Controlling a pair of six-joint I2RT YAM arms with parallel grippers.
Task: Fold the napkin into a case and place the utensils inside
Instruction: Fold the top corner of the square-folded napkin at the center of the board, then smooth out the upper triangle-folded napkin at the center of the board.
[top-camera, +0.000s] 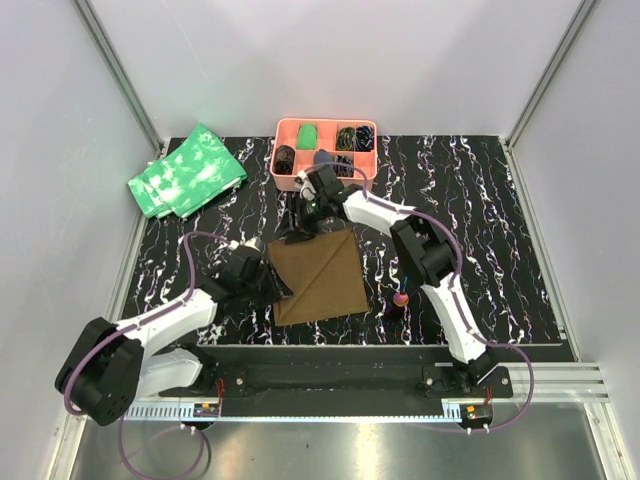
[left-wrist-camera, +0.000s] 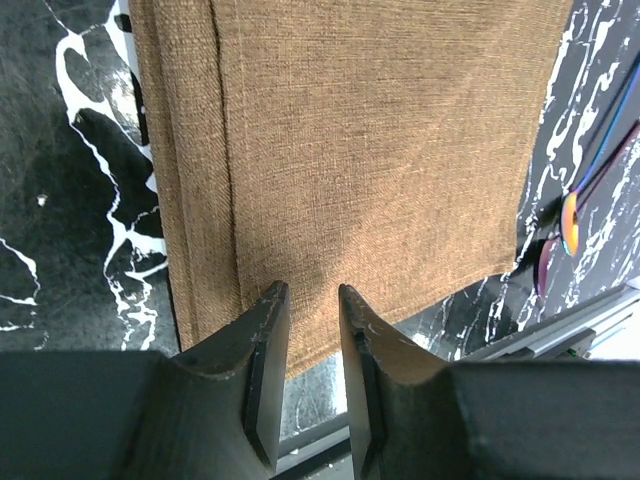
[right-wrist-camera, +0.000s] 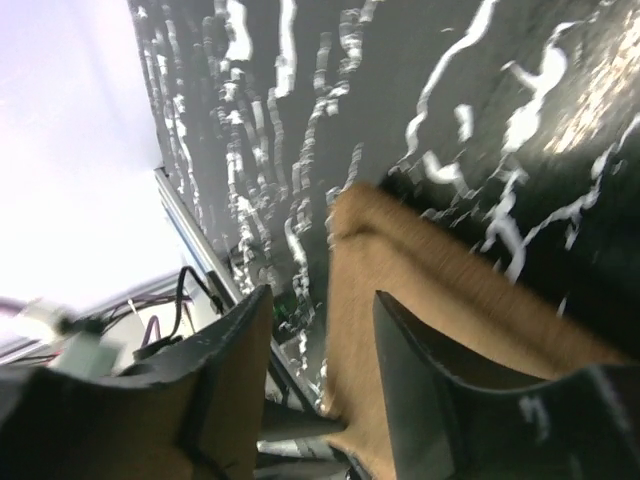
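**Item 1: left gripper** (left-wrist-camera: 312, 295)
- Jaws: slightly apart, narrow gap, nothing btwn them.
- Fingers (left-wrist-camera: 265, 340): dark, tips over the napkin's edge. Contact w/ cloth: cannot tell.
- Pos.: at the left edge of the napkin, near half (top view).

**Item 2: right gripper** (right-wrist-camera: 320, 300)
- Jaws: apart, wider gap than left, nothing clamped.
- Brown cloth shows past the gap; view blurred. Contact: cannot tell.
- Pos.: over the napkin's far left corner (top view).

**Item 3: napkin** (top-camera: 322, 278)
- Plain brown cloth, flat on the counter centre, btwn the two arms.
- Set at a slight angle; one diagonal crease across it.
- Left wrist view: a second layer shows along one side, w/ a straight fold line.

**Item 4: utensils** (left-wrist-camera: 590, 170)
- Slim stems, blue and purple, one w/ a reddish rounded end.
- Lying on the counter just right of the napkin, apart from it. Mostly hidden under the right arm in top view.

**Item 5: counter** (top-camera: 500, 240)
- Black, white marbling.

**Item 6: pink tray** (top-camera: 287, 128)
- Far centre, compartments w/ small dark and green bits.

**Item 7: green cloths** (top-camera: 187, 170)
- White-mottled, stacked, far left, well apart from the napkin.
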